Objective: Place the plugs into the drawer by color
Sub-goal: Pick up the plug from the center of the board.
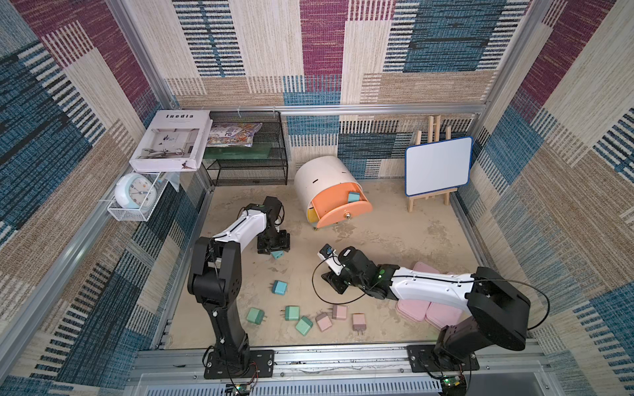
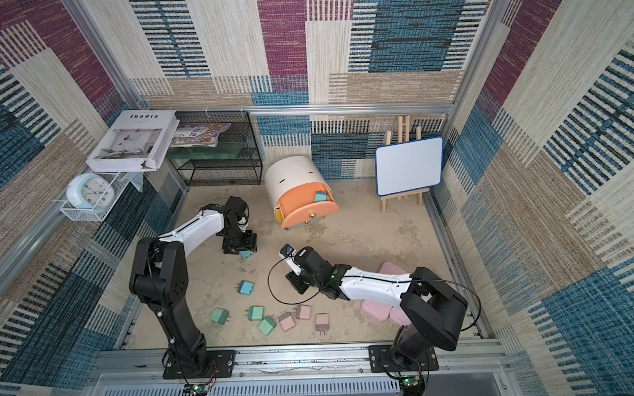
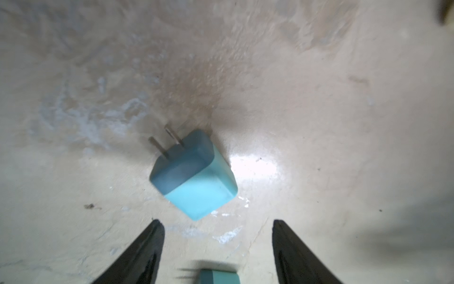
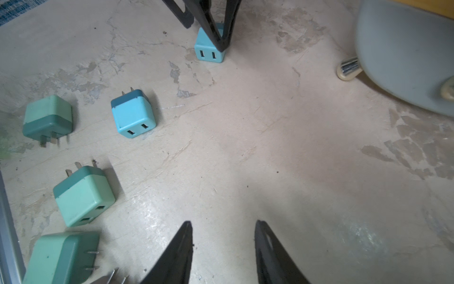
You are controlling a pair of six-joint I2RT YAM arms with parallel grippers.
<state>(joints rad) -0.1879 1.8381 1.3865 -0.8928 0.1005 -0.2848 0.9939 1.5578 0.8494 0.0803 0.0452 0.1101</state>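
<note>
The white barrel-shaped drawer (image 1: pixel 322 181) lies at the back. Its peach top drawer (image 1: pixel 343 212) is pulled out with one blue plug (image 1: pixel 353 196) inside. My left gripper (image 1: pixel 274 251) points down at the floor, open, with its fingertips just short of a blue plug (image 1: pixel 277 254) and not touching it (image 3: pixel 219 276). A second blue plug (image 3: pixel 194 172) lies ahead of it. Near the front edge lie three mint plugs (image 1: pixel 292 312) and three pink plugs (image 1: pixel 339 312). My right gripper (image 4: pixel 222 222) is open over bare floor with nothing between its fingers.
Flat pink boxes (image 1: pixel 420 310) lie under my right arm. A whiteboard on an easel (image 1: pixel 437 166) stands at the back right. A black wire rack (image 1: pixel 247 161) stands at the back left, with a book (image 1: pixel 171 140) and a clock (image 1: pixel 135 195) beside it.
</note>
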